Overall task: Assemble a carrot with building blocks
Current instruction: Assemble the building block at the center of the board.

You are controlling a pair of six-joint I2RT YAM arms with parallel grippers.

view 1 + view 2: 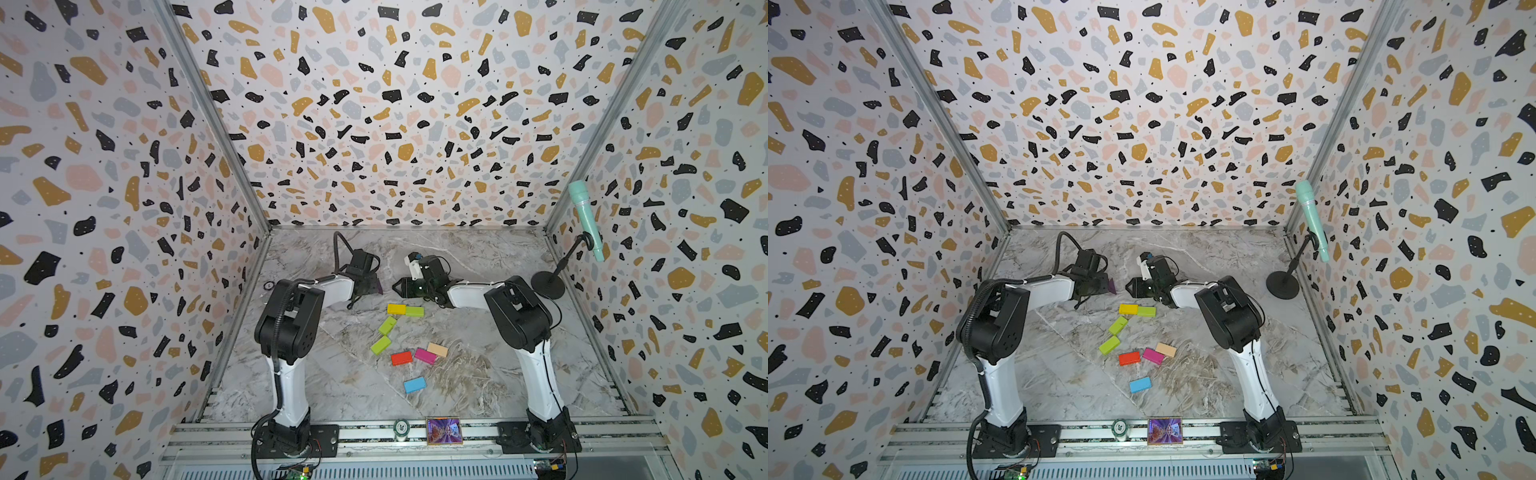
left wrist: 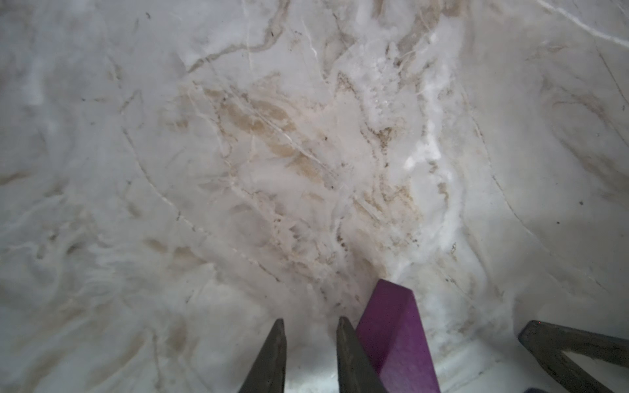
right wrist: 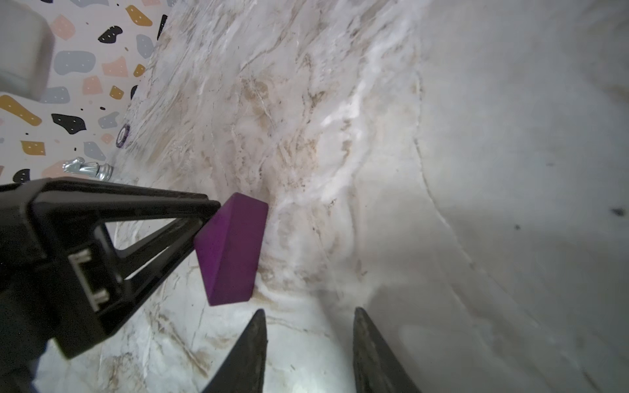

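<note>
Loose building blocks lie mid-table in both top views: yellow [image 1: 396,308] touching a lime green one [image 1: 414,311], two more lime green [image 1: 387,325] [image 1: 380,345], red [image 1: 401,358], magenta [image 1: 425,355], tan [image 1: 437,349] and light blue [image 1: 414,385]. No carrot figure shows. A purple triangular block [image 2: 394,337] rests on the marble against the outer side of one finger of my left gripper [image 2: 310,323], which is open with nothing between its jaws. My right gripper [image 3: 308,309] faces it from close by [image 1: 395,286], open and empty, the purple block [image 3: 231,248] just ahead of it.
A mint microphone [image 1: 584,216] on a black stand [image 1: 548,284] is at the back right. A poker chip [image 1: 401,428] and a small picture card [image 1: 444,430] sit on the front rail. A silver chess piece [image 3: 88,168] and another chip [image 1: 269,285] lie by the left wall.
</note>
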